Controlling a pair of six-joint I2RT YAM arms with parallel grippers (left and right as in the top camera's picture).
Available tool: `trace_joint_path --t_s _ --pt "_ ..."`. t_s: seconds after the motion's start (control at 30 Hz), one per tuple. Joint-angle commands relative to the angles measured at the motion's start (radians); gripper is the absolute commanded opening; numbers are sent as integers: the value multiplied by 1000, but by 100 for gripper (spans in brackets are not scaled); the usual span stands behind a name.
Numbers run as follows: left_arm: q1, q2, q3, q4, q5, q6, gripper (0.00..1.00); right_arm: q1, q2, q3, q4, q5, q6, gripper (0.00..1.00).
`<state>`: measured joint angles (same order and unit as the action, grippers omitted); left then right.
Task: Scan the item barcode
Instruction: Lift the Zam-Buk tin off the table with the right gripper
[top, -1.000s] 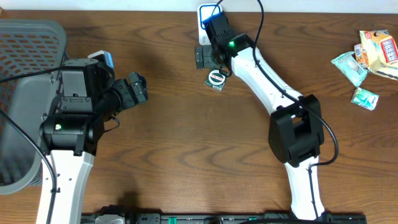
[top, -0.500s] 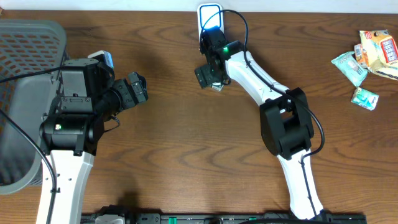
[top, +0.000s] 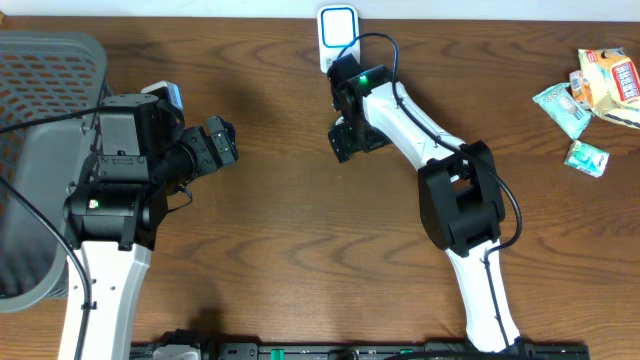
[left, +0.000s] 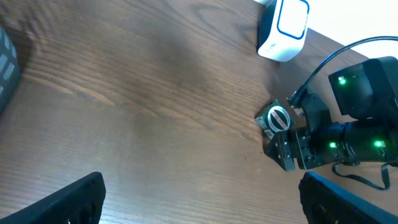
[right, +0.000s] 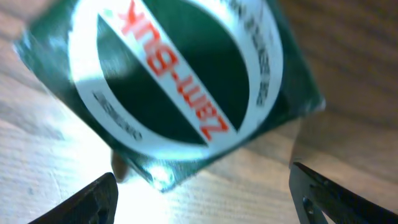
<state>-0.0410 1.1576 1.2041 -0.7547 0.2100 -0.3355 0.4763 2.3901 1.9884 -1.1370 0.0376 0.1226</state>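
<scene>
The small green box (right: 180, 81) lies on the table (top: 280, 250) near the middle of its far edge, close to the white scanner (top: 338, 24). The right gripper (top: 345, 140) hangs low over the table just beside it, jaws spread wide and, as far as the blurred wrist view shows, not touching it. The left gripper (top: 220, 143) stands wide open near the table's left edge.

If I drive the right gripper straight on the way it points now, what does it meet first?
Most likely the table top, as the green Zam-Buk box lies just beside the right gripper, whose jaws stand open. How much gap is left I cannot tell.
</scene>
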Motion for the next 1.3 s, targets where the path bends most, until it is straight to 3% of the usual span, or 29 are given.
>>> trace_joint_path --t_s 0.0,0.2,0.37,0.97,1.27 --pt "3 -1 15 0 -6 17 98 8 -102 7 11 9 14 83" --pt "3 -1 15 0 -6 17 98 4 -134 7 220 8 -72 84" --pt "3 -1 15 0 -6 17 98 4 -102 6 316 -48 -302 99" --pt "3 -1 15 0 -6 17 98 -28 2 5 268 -151 -446 99" --pt "3 -1 15 0 -6 17 98 -37 30 5 256 -75 -457 85"
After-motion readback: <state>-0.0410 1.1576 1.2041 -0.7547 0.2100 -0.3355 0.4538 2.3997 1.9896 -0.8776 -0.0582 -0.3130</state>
